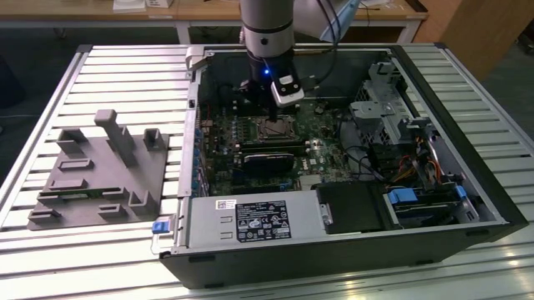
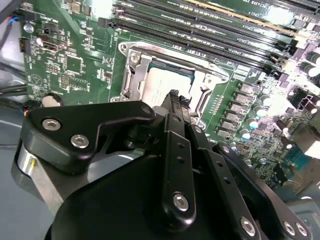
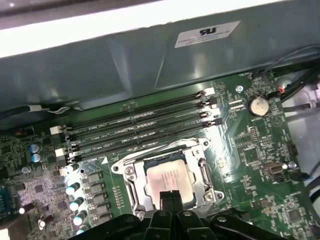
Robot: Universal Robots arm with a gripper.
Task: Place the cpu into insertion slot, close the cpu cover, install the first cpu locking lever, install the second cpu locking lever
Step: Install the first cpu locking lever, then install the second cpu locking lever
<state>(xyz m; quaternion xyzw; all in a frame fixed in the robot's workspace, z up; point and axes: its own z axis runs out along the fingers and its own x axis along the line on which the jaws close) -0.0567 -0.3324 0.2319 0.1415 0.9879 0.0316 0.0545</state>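
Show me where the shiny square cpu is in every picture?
Exterior view: the cpu sits mid-motherboard, right under the gripper.
First wrist view: the cpu lies just beyond the fingertips.
Second wrist view: the cpu peeks out past the fingertips.
Shared landmark: the cpu cover framing it.

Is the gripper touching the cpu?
Cannot tell. In both wrist views the gripper overlaps the near edge of the cpu, which sits in the insertion slot, so any contact or gap between them is hidden.
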